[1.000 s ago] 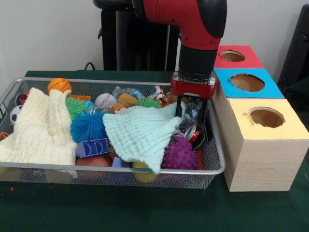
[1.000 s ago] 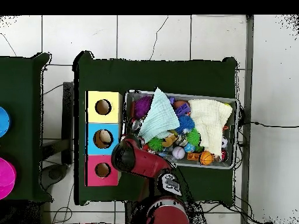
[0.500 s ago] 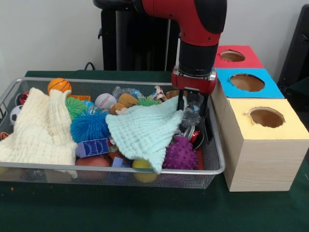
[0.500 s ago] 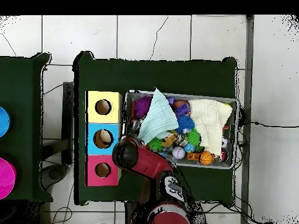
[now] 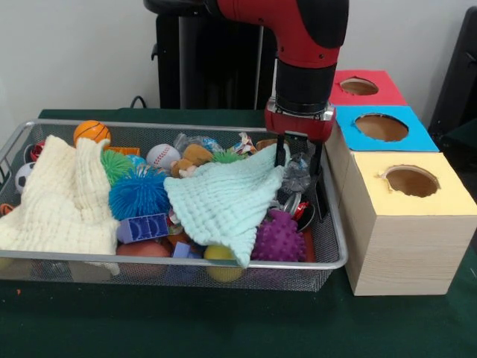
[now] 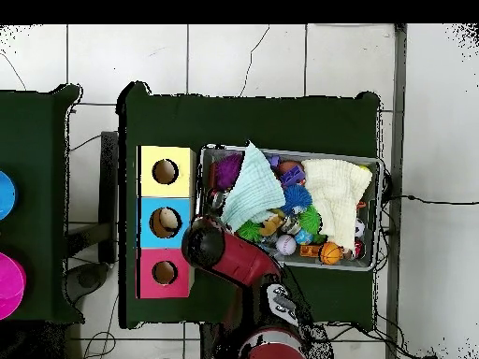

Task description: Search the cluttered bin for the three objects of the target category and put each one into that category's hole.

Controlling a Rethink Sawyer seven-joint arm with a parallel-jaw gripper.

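Note:
A wire mesh bin (image 5: pixel 186 259) holds several toys under two cloths. My gripper (image 5: pixel 298 160) hangs over the bin's right end, close to the boxes. The right corner of the mint cloth (image 5: pixel 220 205) is pulled up against its left side, and a grey crinkly packet (image 5: pixel 297 177) sits just below it. To the right stand a yellow box (image 5: pixel 447 201), a blue box (image 5: pixel 414 138) and a red box (image 5: pixel 387 93), each with a round hole on top. In the overhead view the arm (image 6: pixel 210 245) hides the gripper, beside the blue box (image 6: pixel 150 222).
A cream cloth (image 5: pixel 63 198) covers the bin's left part. Around it lie a small basketball (image 5: pixel 92 131), a baseball (image 5: pixel 162 154), a blue fuzzy ball (image 5: pixel 136 195), a purple spiky ball (image 5: pixel 278 239) and a blue block (image 5: pixel 141 227). Something pale shows inside the blue box's hole (image 6: pixel 166 222).
My gripper has risen a little over the bin's right end. The mint cloth's right corner has come up with it and the cloth has shifted slightly right.

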